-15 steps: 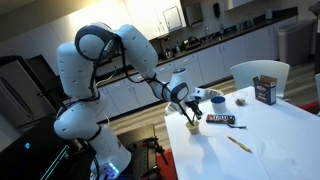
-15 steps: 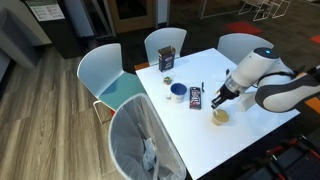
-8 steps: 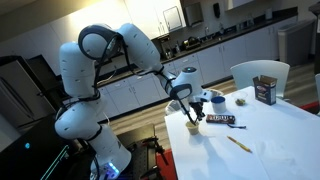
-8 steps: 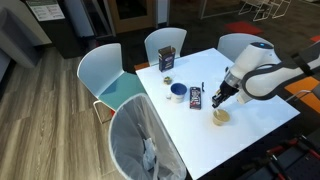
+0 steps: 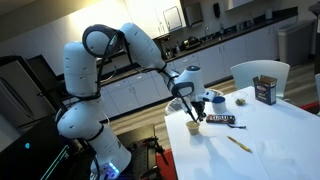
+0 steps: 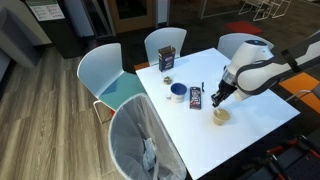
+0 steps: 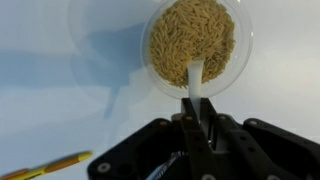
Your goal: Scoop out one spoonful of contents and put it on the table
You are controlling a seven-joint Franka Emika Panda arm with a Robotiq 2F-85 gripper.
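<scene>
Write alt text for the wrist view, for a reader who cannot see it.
Seen from above, the gripper is shut on a white spoon whose tip dips into a clear bowl of pale tan, rice-shaped grains. The bowl stands on the white table, and a pencil-like yellow stick lies at the lower left.

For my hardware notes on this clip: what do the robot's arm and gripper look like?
The arm is made of glossy white, rounded shells with dark bands at the joints, as both exterior views show. A thin dark cable appears to run along its outside. In the wrist view the gripper is matte black and blocky, with angular edges. No markings are legible on either.
</scene>
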